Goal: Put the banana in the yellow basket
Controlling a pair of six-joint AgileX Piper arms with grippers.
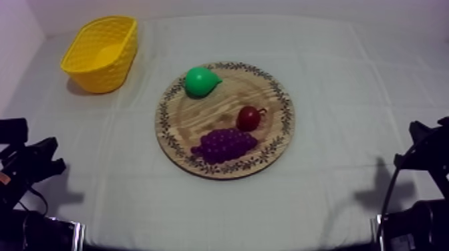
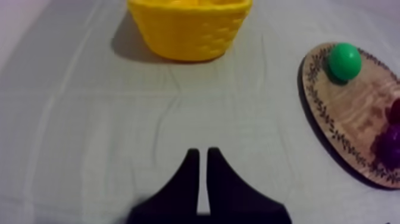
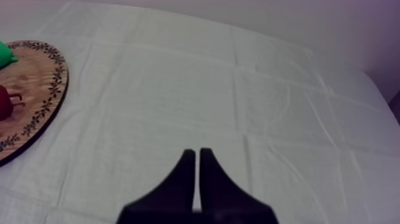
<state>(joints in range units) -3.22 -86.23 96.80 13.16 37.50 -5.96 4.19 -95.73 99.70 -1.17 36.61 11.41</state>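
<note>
Both arms at the near edge of the table (image 1: pixel 347 87), one at each side, the left one moving slowly. Left gripper (image 2: pixel 199 152): the two black fingers pressed together into a narrow wedge over bare cloth, holding nothing. Right gripper (image 3: pixel 197 152): fingers likewise pressed together, holding nothing, with the cloth beneath it and the rim of the board to one side. Centre of the table: round wooden board (image 1: pixel 194 120) with a patterned rim, lying flat and carrying three toy fruits. Nearest on it, a purple bunch of grapes (image 1: pixel 224 145); just behind and to the right of the grapes, a small red fruit (image 1: pixel 248 118) with a short stem; at the board's far left rim, a green pear (image 1: pixel 200 81). Far left of the table, well apart from the board: yellow basket (image 1: pixel 100 75), upright, its opening upward. Its inside reads yellow on yellow, so whether the banana lies in it cannot be told.
</note>
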